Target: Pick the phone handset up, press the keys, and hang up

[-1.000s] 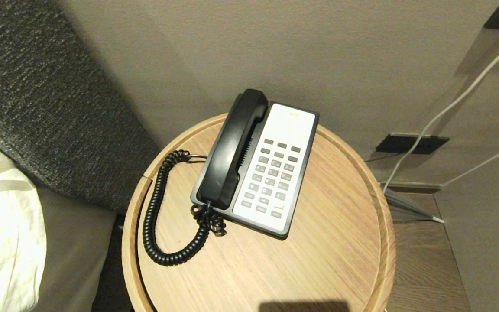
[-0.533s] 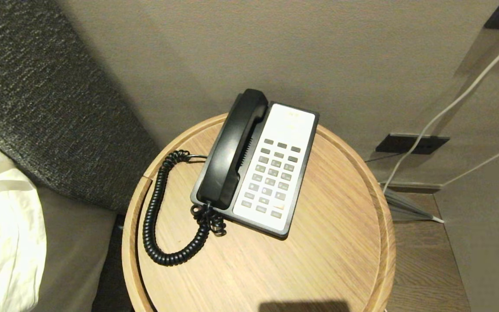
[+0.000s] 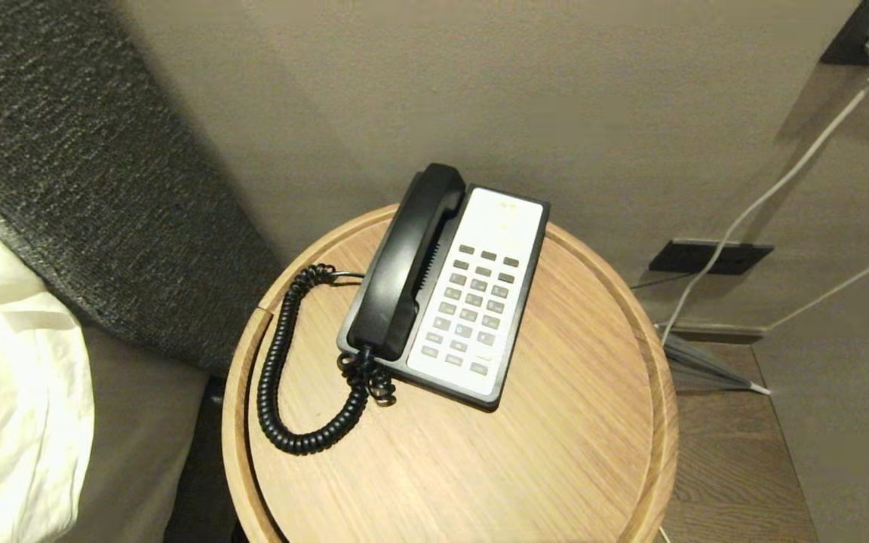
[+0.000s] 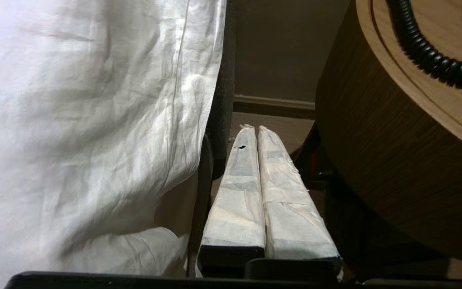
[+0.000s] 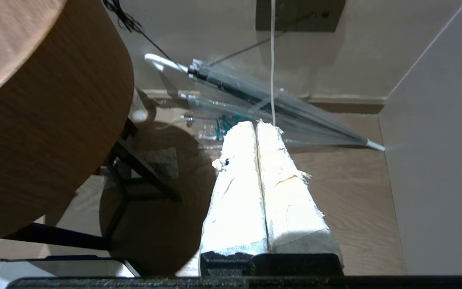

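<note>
The glossy black phone handset rests in the cradle on the left side of the black-and-white phone base, whose grey keys face up. Its black coiled cord loops over the round wooden table; a stretch of the cord also shows in the left wrist view. Neither arm appears in the head view. My left gripper is shut and empty, low between the bed sheet and the table's side. My right gripper is shut and empty, low above the floor beside the table.
A white sheet and dark padded headboard stand left of the table. A clear folded umbrella lies on the wooden floor at the right. A white cable hangs from a wall plug, beside a dark wall socket.
The whole head view has shifted slightly, so the camera has moved. The phone and cord lie as before.
</note>
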Robot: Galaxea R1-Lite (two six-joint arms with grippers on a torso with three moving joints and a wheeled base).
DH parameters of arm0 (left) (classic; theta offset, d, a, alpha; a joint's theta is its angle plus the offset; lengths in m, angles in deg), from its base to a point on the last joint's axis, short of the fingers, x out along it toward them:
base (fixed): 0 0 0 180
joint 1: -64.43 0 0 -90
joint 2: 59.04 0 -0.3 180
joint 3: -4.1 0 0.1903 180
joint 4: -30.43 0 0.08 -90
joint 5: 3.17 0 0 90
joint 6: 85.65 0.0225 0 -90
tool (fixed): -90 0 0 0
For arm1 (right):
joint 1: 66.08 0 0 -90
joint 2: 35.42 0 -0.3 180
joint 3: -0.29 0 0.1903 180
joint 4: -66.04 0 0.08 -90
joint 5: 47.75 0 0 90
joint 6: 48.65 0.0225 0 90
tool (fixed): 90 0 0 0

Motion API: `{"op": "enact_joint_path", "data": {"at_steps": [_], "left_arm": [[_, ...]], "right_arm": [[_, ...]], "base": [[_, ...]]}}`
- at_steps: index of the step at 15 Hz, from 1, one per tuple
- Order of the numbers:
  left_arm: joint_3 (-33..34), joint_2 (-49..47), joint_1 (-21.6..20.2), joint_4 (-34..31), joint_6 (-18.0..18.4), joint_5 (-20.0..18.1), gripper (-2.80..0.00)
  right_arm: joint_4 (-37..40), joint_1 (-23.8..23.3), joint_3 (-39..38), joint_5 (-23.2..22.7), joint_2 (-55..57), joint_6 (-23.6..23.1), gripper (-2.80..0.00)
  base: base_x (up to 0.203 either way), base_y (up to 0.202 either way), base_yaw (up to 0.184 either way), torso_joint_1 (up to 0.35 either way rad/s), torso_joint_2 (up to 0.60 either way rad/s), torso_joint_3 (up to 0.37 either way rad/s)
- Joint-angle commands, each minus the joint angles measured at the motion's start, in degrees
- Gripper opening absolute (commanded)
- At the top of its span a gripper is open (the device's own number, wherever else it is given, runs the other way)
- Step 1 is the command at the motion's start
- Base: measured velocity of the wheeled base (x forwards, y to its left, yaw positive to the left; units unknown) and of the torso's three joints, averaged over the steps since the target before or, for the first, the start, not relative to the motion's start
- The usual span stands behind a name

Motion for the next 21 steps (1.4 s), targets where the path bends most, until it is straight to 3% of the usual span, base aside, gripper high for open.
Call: {"op": "enact_joint_path", "data": {"at_steps": [1, 21], "left_arm": [[2.3, 0.0, 0.0, 0.1, -0.7, 0.1, -2.8], [2.3, 0.0, 0.0, 0.1, -0.7, 0.2, -2.8]], "right_arm": [[-0.1, 0.0, -1.2, 0.0, 0.2, 0.0, -2.8], [-0.1, 0.1, -1.2, 0.0, 0.2, 0.0, -2.8]], "base": [[0.0, 0.0, 0.0, -0.002, 0.0, 0.198], [0.0, 0.0, 0.0, 0.003, 0.0, 0.2]]}}
